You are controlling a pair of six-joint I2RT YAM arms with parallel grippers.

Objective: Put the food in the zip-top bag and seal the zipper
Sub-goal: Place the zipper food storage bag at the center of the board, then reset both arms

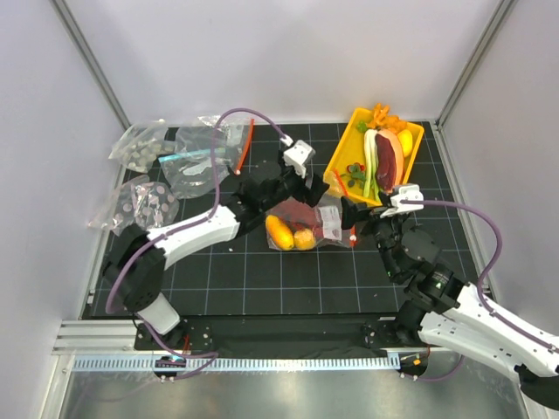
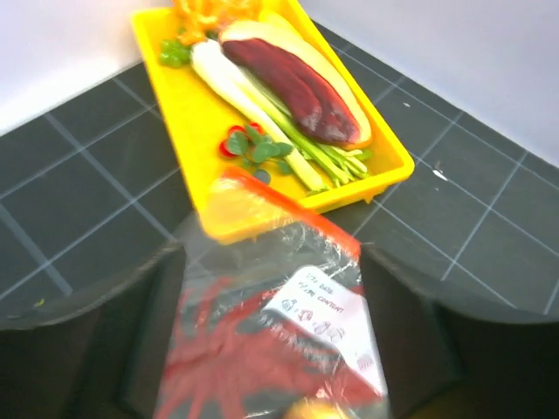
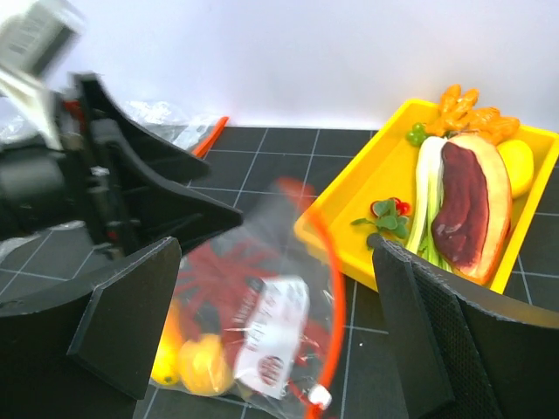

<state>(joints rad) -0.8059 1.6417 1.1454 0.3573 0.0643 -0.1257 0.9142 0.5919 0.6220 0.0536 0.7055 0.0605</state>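
**Desk:** What sits at far left?

**Photographer:** Bags of grey discs (image 1: 140, 147) at the mat's edge, with a blue-strip bag (image 1: 196, 159) beside them.

**Desk:** And the left gripper (image 2: 271, 253)?

**Photographer:** It reaches toward mid-table with its jaws spread wide. The zip-top bag (image 2: 262, 288) lies between the fingers (image 2: 96, 340), and nothing is pinched.

**Desk:** Where is the food?

**Photographer:** Mid-table, in the bag. The red lobster (image 3: 218, 275) shows through the plastic, with the yellow fruit pieces (image 3: 199, 367) at the bag's left end. A white label (image 3: 271, 332) lies over them.

**Desk:** The zipper (image 3: 328, 262)?

**Photographer:** It is a red-orange strip at the bag's right end, arching up beside the tray. I cannot tell whether it is sealed.

**Desk:** The right gripper (image 3: 278, 249)?

**Photographer:** Also gaping, over the bag's right end and holding nothing.

**Desk:** Far right?

**Photographer:** The yellow tray (image 1: 343, 147), holding a leek (image 3: 428, 188) and a dark red slab (image 3: 463, 201).
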